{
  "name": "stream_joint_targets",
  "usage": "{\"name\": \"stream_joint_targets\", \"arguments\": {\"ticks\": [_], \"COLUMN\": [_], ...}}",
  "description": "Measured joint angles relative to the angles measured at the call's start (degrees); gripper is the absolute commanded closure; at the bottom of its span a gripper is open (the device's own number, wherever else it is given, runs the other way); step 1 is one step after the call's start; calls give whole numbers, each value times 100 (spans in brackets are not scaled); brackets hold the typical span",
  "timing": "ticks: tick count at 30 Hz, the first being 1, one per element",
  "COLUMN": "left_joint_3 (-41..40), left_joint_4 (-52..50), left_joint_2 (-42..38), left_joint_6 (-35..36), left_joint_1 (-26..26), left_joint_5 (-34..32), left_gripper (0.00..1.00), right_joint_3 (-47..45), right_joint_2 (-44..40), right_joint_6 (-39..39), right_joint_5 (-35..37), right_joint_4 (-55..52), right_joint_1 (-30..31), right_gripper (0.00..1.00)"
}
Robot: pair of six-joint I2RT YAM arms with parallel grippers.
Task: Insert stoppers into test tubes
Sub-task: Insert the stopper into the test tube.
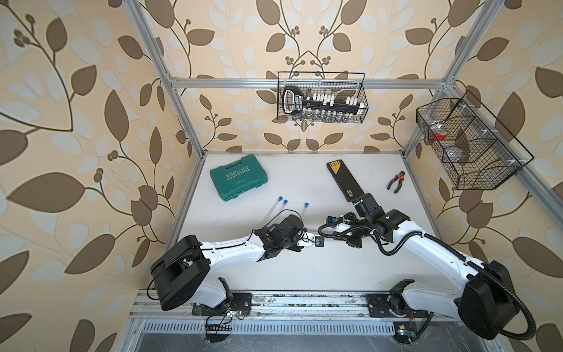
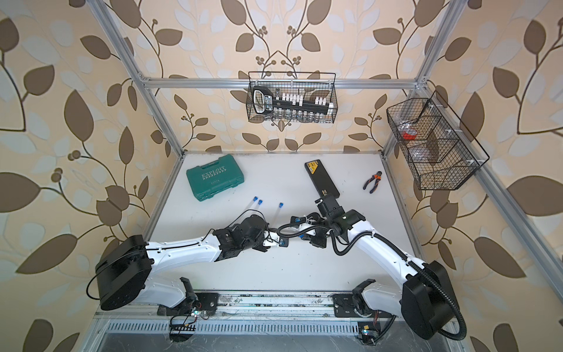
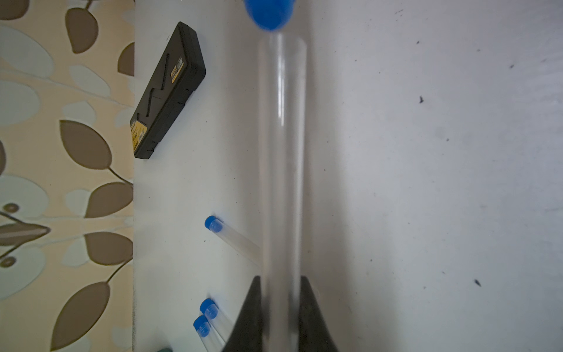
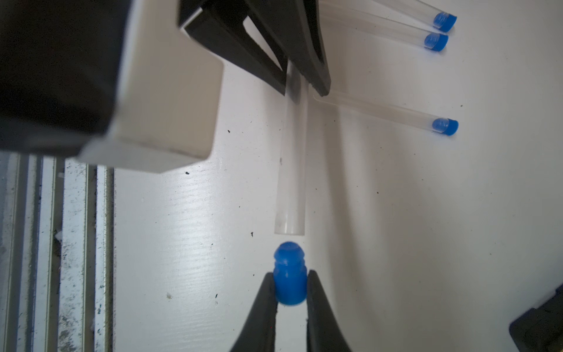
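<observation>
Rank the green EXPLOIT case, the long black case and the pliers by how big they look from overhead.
In a top view, largest to smallest:
1. green EXPLOIT case
2. long black case
3. pliers
All three lie about equally far from the camera, so the order seems safe.

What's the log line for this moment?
left gripper: shut on open tube | right gripper: shut on blue stopper | stopper just short of tube mouth | three capped tubes on table

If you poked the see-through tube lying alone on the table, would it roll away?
Probably: the lone tube is round, smooth and lies flat on the table. It looks thin and empty, so likely light. Its blue stopper looks barely wider, so it may hardly slow the roll.
</observation>
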Motion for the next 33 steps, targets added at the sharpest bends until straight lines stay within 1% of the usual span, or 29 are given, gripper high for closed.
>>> {"name": "stream_joint_targets", "arguments": {"ticks": [5, 15, 24, 33], "left_joint_3": [0, 0, 74, 85], "left_joint_4": [20, 9, -157, -223], "left_joint_2": [-31, -61, -55, -48], "left_joint_6": [-122, -192, -94, 35], "left_joint_1": [0, -7, -219, -278], "left_joint_5": [140, 168, -114, -269], "left_gripper": [100, 100, 100, 100], "right_joint_3": [-2, -2, 11, 127], "right_joint_2": [0, 0, 129, 280], "right_joint_6": [2, 13, 20, 22], "right_joint_5": [0, 0, 26, 87], "right_joint_4": [9, -4, -155, -278], "right_joint_1": [0, 2, 103, 151], "right_gripper": [84, 85, 86, 88]}}
